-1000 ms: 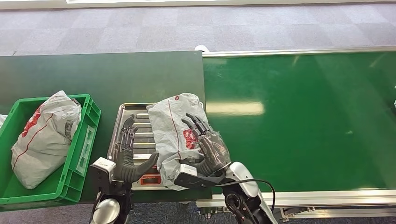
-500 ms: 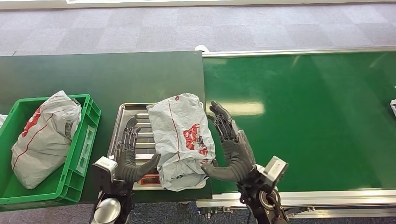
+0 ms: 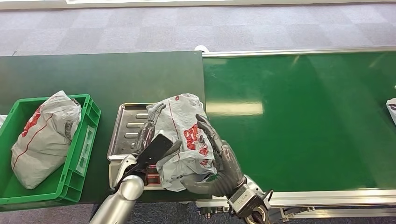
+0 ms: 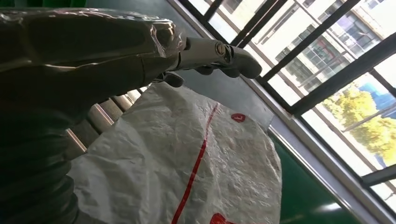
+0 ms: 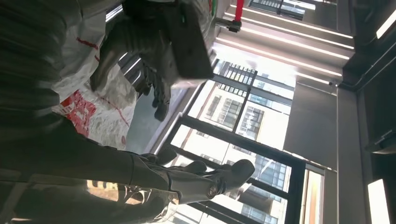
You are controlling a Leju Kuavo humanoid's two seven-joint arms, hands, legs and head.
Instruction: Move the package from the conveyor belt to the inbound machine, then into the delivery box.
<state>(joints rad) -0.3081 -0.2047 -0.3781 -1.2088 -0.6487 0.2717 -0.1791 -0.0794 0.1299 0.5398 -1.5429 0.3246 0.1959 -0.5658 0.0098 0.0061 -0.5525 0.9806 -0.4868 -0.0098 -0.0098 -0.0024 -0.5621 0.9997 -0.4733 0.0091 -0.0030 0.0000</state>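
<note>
Crinkled grey plastic mail package with red print (image 3: pixel 180 137) on steel roller tray of inbound machine (image 3: pixel 122 127), clamped between left hand (image 3: pixel 150 135) and right hand (image 3: pixel 218 161); best squeezing evenly, lifting level toward green plastic delivery box (image 3: pixel 86 135) beside tray.

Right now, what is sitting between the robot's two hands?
In the head view, the grey package lies between the left hand and right hand, which press its two sides over the metal tray.
</note>
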